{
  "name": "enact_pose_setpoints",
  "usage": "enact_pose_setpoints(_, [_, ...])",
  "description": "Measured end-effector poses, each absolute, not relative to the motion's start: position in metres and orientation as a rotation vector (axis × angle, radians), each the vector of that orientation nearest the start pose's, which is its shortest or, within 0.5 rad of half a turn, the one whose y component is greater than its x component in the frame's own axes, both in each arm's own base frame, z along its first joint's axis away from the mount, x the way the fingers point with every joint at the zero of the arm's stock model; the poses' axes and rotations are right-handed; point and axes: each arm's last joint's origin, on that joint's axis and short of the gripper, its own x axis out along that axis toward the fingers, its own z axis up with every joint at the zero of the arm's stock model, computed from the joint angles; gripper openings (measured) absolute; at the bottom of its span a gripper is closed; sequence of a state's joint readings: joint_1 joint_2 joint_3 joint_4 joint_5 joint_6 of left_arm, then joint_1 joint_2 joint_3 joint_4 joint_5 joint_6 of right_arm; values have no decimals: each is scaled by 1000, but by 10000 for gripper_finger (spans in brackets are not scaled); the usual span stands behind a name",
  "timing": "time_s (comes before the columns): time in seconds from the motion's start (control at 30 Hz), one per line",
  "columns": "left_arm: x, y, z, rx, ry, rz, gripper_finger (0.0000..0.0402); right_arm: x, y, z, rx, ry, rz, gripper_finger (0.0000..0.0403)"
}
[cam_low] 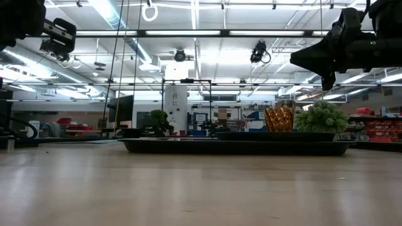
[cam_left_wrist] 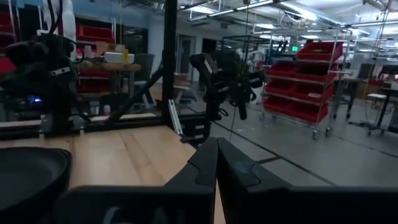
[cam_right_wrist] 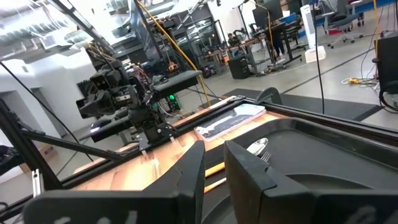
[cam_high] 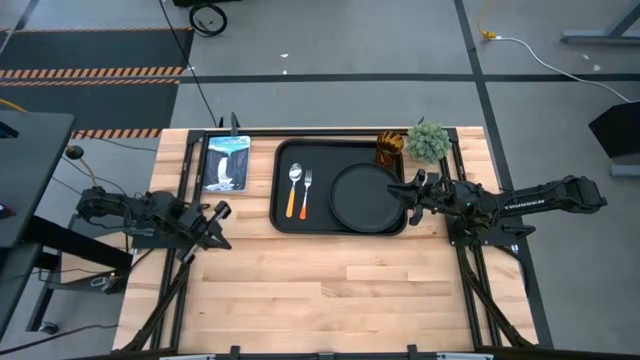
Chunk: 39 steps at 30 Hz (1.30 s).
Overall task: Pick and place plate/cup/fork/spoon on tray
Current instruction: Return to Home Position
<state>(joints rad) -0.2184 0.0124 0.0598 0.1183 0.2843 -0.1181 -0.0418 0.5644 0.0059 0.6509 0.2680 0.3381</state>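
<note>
The black tray lies at the table's far middle. On it rest the round black plate, the spoon and the fork, side by side left of the plate. The amber cup stands upright at the tray's far right corner; it also shows in the low view. My right gripper hovers above the plate's right edge, raised clear of the table, its fingers a little apart and empty. My left gripper is shut and empty, left of the tray.
A green bushy plant stands right of the cup at the far right. A flat picture card lies left of the tray at the far edge. Bare wood table stretches toward the near edge.
</note>
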Motion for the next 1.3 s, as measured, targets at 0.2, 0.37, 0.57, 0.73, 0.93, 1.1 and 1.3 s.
enact_pose_setpoints(0.2, [88, -27, 194, -63, -149, -492, 17, 131, -13, 175, 346, -149, -290, 67])
enact_pose_setpoints(0.37, [89, -27, 194, 14, -168, -476, 16, 131, -13, 175, 346, -149, -290, 68])
enact_pose_setpoints(0.57, [89, -27, 194, 15, -168, -477, 15, 131, -13, 175, 346, -149, -290, 68])
enact_pose_setpoints(0.73, [89, -27, 194, 15, -168, -477, 19, 131, -13, 175, 346, -149, -290, 68])
enact_pose_setpoints(0.93, [89, -27, 194, 15, -168, -477, 20, 131, -13, 175, 346, -149, -290, 68])
enact_pose_setpoints(1.1, [89, -27, 194, 15, -168, -477, 20, 131, -13, 175, 346, -149, -290, 68])
enact_pose_setpoints(1.3, [89, -27, 194, 15, -168, -477, 20, 131, -13, 175, 346, -149, -290, 68])
